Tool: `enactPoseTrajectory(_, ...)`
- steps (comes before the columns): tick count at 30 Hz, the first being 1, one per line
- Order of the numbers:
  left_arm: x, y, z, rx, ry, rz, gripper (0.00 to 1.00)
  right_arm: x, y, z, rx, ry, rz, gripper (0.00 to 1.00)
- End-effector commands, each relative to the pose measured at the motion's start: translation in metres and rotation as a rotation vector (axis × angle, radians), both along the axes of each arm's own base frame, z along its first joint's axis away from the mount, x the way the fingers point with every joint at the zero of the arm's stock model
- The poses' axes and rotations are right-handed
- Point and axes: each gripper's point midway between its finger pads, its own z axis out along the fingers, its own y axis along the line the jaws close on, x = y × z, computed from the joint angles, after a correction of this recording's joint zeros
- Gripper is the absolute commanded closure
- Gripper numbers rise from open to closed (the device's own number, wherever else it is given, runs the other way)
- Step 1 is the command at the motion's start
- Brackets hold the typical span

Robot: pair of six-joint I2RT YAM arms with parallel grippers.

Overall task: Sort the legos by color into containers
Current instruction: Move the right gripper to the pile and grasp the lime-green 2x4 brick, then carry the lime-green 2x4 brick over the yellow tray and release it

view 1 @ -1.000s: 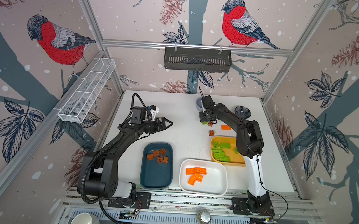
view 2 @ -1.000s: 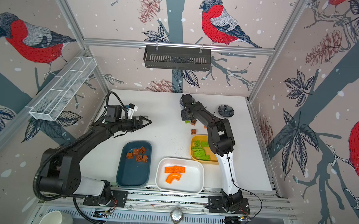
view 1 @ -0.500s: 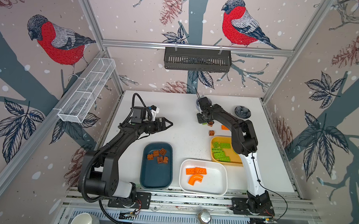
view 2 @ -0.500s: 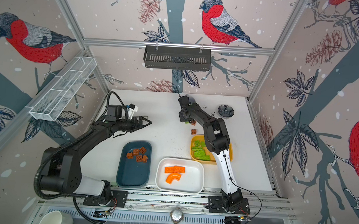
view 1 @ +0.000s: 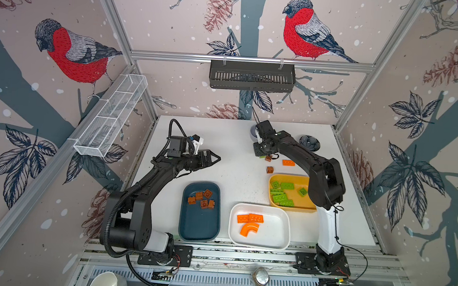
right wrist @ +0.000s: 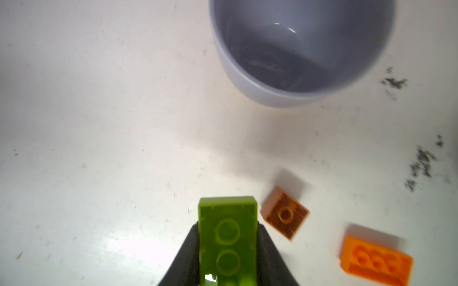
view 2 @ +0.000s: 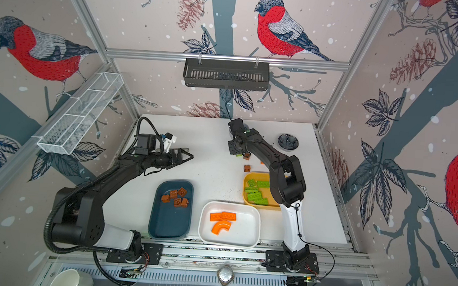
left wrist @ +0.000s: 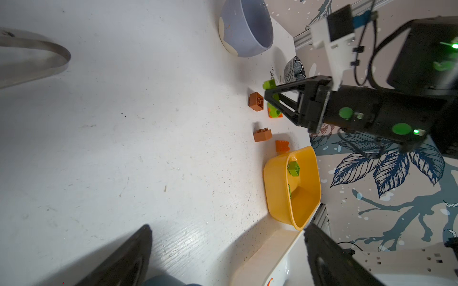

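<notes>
Right gripper (right wrist: 226, 250) is clamped on a lime-green flat studded plastic brick (right wrist: 226, 218), jaws pressing its two long sides, just beside a small brown square block (right wrist: 285, 214) and near the grey-lavender cup (right wrist: 297, 49). We judge the brick light, rigid and slick (glossy plastic, so a skewed pinch could squirt it out), and those flat parallel sides look like the place to hold. We reckon it belongs in the mustard-yellow plastic tray (view 1: 291, 176) with the other greens. Left gripper (view 1: 217, 159) hangs wide open, empty.
</notes>
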Motion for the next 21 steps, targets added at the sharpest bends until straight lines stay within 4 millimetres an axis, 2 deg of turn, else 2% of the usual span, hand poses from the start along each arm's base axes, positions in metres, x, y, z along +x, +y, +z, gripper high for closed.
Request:
enactPoseTrajectory(1, 0.003, -0.004, 0.005, -0.026, -0.023, -0.021, 0.05, -0.029, -0.026, 0.012, 0.011, 0.027, -0.079, 0.71)
enactPoseTrajectory(6, 0.002, -0.014, 0.009, -0.064, -0.026, -0.062, 0.05, -0.087, -0.069, 0.018, 0.01, 0.076, -0.18, 0.71)
enactPoseTrajectory(11, 0.0, -0.027, 0.012, -0.101, -0.026, -0.097, 0.05, -0.14, -0.103, 0.009, 0.008, 0.131, -0.264, 0.7)
enactPoseTrajectory(15, -0.001, -0.036, 0.006, -0.107, -0.01, -0.122, 0.05, -0.169, -0.116, -0.014, 0.006, 0.188, -0.291, 0.7)
enactPoseTrajectory(18, -0.001, -0.038, 0.005, -0.109, -0.006, -0.128, 0.05, -0.181, -0.124, -0.03, -0.006, 0.207, -0.31, 0.67)
enactPoseTrajectory(21, -0.001, -0.038, 0.004, -0.105, -0.005, -0.126, 0.05, -0.188, -0.131, -0.048, -0.029, 0.233, -0.317, 0.57)
